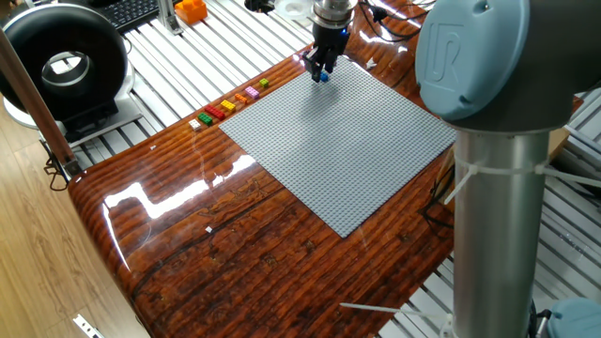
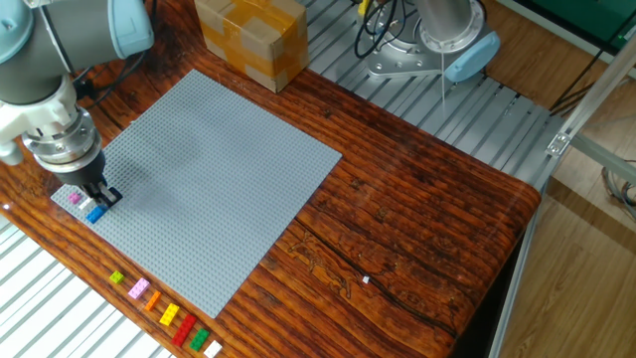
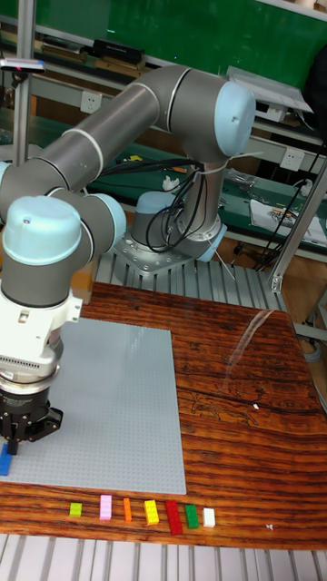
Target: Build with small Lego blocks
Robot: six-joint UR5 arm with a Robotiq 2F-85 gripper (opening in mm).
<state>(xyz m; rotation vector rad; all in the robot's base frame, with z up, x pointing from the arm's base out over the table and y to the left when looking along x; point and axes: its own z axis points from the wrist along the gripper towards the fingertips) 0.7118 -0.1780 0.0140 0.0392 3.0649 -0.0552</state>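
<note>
My gripper (image 2: 100, 196) hovers at the near-left corner of the grey baseplate (image 2: 209, 169), fingers slightly apart and pointing down. A blue Lego block (image 2: 95, 212) sits on the plate right under the fingertips, and a pink block (image 2: 74, 198) is stuck on beside it. The one fixed view has the gripper (image 1: 321, 69) just above the blue block (image 1: 322, 77). The tall view puts the gripper (image 3: 18, 441) over the blue block (image 3: 4, 463). Several small Lego blocks (image 2: 164, 313) lie in a row on the wood beside the plate, and this row (image 3: 145, 512) runs from yellow-green to white.
A cardboard box (image 2: 250, 40) stands at the far edge of the wooden table (image 2: 417, 219). My own arm's base (image 2: 437, 45) sits beyond it. The grey arm column (image 1: 498, 169) blocks the right side of the one fixed view.
</note>
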